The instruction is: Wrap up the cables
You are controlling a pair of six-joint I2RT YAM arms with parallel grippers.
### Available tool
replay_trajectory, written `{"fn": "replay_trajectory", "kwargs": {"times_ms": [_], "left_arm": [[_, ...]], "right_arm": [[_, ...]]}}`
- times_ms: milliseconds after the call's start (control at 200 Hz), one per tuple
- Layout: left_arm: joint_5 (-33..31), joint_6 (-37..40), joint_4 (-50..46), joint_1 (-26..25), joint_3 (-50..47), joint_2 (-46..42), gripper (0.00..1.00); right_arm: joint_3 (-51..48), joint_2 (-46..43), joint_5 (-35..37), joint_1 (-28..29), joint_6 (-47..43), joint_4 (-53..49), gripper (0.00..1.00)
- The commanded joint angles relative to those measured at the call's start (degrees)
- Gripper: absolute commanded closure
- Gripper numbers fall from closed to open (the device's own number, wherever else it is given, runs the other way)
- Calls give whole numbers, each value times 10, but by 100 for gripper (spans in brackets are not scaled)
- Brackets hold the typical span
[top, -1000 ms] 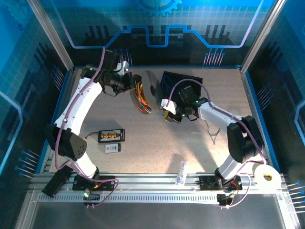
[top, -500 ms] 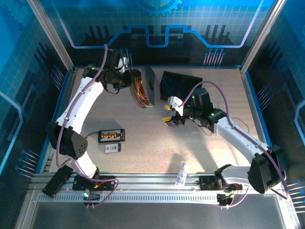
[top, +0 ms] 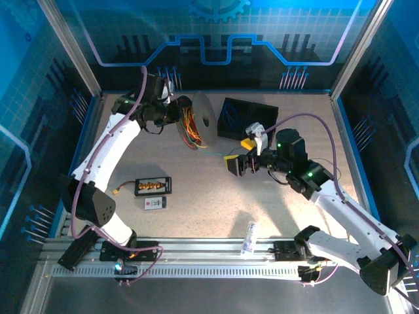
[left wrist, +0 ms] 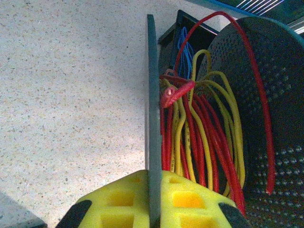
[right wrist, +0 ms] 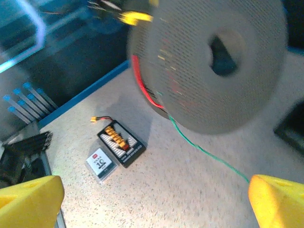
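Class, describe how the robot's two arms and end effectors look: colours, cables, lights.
The left arm and right arm have white links and black joints, with a lilac hose looping along each and small green lights. The left end effector and right end effector carry blocky yellow fingers.

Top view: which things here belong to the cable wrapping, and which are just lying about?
Part of the job:
cables, red and yellow, wound on the reel
green cable trailing off it
left gripper, clamped on the reel's flange
black tray with blue cables

Lying about:
black board
white card
clear packet
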Motion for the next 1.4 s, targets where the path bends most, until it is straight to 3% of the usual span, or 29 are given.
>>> {"fn": "replay_trajectory", "kwargs": {"times_ms": [0, 120, 235, 305, 445, 686, 1071, 1396], "left_arm": [[-4, 2, 39, -8, 3, -49, 100], [-17, -1, 35, -13, -5, -68, 100], [-25, -3, 35, -19, -11, -87, 100], [-27, -4, 34, -22, -15, -98, 100], [-30, -7, 42, -26, -31, -126, 100], [-28, -10, 45, -42, -42, -155, 100], [-4, -10, 51, -63, -58, -180, 100], [3, -9, 52, -76, -75, -204, 100]], "right_arm": [[26, 0, 110, 44, 129, -84, 0], [7, -4, 130, 80, 227, -52, 0], [-5, 19, 105, 73, 295, -21, 0], [-7, 36, 137, 70, 332, -29, 0], [-40, 62, 133, 32, 428, 2, 5], [-23, 115, 167, -13, 510, -17, 11], [-19, 210, 137, -107, 518, 75, 24], [-19, 286, 104, -136, 502, 149, 33]]}}
